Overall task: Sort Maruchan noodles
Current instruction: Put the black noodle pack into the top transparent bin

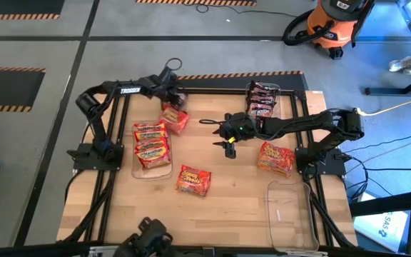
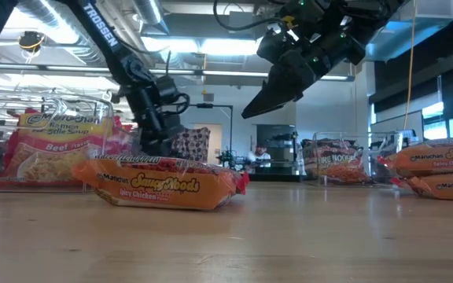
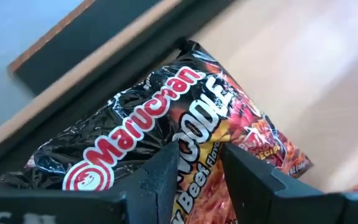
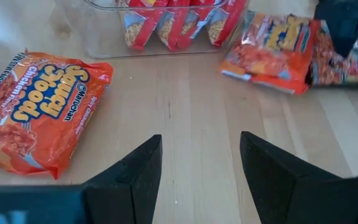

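My left gripper [image 1: 171,100] is near the table's far edge, shut on a dark Maruchan packet [image 3: 166,118]. An orange-red packet [image 1: 177,120] lies flat just beside it. My right gripper [image 4: 201,146] hangs open over bare wood at mid-table [image 1: 228,148] with nothing between its fingers. Another orange packet [image 1: 193,180] lies flat toward the near side. Red beef packets stand in a clear bin [image 1: 138,168] at the left. Dark packets fill a bin [image 1: 261,100] at the far edge. Orange packets [image 1: 275,158] are stacked at the right. My left gripper has the dark packet between its two fingers [image 3: 166,171], at the middle of its near edge [image 3: 197,180]. The fingers slant down onto it, across the packet's printed face. The packet sits tilted in the hold [image 2: 191,145]; the orange packet in front hides its lower end.
An empty clear bin [image 1: 271,207] stands at the near right. Black frame rails [image 1: 234,89] run along the table's far edge and sides. Bare wood lies open between my right gripper and the near edge. An orange shop vacuum [image 1: 330,25] stands on the floor beyond.
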Controlling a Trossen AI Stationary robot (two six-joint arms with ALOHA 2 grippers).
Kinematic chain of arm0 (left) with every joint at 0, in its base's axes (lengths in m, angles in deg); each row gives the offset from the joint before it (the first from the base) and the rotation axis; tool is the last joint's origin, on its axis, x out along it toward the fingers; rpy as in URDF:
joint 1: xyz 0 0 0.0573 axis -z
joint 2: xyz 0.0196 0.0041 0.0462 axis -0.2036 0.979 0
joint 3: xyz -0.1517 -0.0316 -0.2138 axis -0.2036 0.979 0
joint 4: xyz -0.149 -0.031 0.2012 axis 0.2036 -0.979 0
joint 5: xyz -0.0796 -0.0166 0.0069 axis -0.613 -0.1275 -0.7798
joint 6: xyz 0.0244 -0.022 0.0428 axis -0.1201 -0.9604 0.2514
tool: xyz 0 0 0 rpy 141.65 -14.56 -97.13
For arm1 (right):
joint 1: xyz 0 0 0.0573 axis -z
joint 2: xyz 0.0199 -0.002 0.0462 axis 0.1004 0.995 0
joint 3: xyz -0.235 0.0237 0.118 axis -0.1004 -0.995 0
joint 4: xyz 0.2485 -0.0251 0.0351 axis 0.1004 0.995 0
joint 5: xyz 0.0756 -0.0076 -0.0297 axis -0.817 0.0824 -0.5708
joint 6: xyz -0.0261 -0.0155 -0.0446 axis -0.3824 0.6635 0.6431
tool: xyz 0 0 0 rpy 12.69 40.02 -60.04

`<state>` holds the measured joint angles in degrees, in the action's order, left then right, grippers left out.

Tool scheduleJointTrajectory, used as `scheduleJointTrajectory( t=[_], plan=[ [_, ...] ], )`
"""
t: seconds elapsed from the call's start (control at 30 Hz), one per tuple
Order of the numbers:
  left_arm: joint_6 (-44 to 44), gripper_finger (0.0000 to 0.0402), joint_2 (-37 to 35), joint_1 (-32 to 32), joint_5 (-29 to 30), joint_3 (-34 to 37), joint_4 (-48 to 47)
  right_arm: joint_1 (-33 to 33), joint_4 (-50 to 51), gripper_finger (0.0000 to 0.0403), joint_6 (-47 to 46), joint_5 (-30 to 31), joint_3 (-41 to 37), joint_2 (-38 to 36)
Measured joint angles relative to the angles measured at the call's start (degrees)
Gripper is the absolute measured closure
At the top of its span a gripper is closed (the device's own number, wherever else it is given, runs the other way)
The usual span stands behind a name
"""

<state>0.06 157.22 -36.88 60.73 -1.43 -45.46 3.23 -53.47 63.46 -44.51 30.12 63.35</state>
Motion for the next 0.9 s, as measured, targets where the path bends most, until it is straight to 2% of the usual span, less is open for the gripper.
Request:
scheduleJointTrajectory(
  t=[0.33, 0.57, 0.67, 0.9],
  plan=[
    [2.4, 0.028, 4.5, 7.4, -5.8, 0.0, 13.1, 0.0, 1.2, 0.021, -0.2, 0.0, 0.0, 0.0],
    [2.6, 0.028, 4.9, 13.6, -11.0, 0.1, 20.8, 0.0, 1.3, 0.021, -1.4, 1.1, 0.0, 0.0],
    [3.2, 0.028, 4.9, 16.7, -12.4, 0.1, 21.3, 0.0, 1.3, 0.021, -1.7, 2.8, 0.0, 0.0],
    [4.2, 0.028, 5.5, 24.5, -11.5, 0.1, 21.2, 0.0, 2.7, 0.021, -4.3, 6.6, 0.0, 0.0]
  ],
)
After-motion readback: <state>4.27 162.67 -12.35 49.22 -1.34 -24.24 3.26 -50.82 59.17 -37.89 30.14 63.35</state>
